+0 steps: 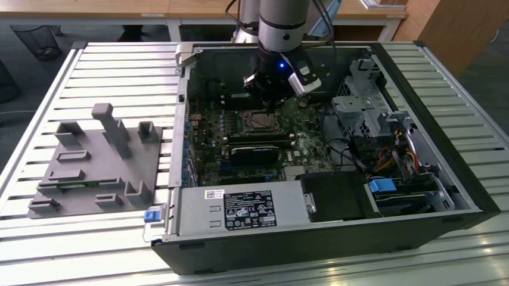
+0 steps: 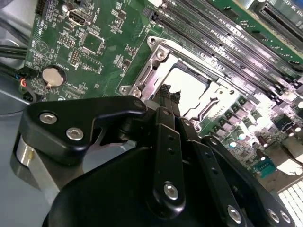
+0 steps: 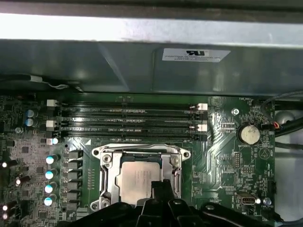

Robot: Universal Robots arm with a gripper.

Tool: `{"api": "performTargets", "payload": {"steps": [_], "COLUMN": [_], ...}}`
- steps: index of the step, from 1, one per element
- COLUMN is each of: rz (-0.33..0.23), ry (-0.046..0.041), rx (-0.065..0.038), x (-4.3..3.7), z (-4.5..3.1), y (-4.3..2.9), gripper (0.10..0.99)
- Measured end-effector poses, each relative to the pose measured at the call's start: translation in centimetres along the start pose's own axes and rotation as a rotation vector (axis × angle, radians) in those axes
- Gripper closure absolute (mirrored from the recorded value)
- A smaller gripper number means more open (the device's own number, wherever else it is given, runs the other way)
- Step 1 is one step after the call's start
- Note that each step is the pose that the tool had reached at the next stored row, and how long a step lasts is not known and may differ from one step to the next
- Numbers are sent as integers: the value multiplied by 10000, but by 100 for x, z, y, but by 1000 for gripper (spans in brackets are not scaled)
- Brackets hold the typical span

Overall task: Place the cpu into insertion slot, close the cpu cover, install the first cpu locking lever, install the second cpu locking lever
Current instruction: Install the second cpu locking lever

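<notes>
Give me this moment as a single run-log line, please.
claw: over socket edge, shut and empty | cpu: seated in insertion slot | cpu cover: down around the chip | levers: state unclear

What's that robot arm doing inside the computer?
The robot's gripper is reaching down into an open computer case, right over the insertion slot on the green circuit board. The cpu, a small silvery square chip, already lies in the slot, and the cpu cover, a metal frame, lies down around it. The fingertips sit right at the edge of the chip.
</notes>
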State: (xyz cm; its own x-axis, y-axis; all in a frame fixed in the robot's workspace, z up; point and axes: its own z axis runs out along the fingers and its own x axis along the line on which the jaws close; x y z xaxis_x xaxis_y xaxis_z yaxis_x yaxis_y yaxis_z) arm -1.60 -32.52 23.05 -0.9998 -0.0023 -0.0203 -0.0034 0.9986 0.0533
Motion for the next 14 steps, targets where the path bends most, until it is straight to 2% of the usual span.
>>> {"api": "performTargets", "payload": {"steps": [4,10,14], "rz": [14,17,20], "ry": [-1,1,73], "rx": [0,-2,-4], "x": [0,0,0], "z": [-7,-15,-16], "y": [-32,-182,-220], "gripper": [980,980,980]}}
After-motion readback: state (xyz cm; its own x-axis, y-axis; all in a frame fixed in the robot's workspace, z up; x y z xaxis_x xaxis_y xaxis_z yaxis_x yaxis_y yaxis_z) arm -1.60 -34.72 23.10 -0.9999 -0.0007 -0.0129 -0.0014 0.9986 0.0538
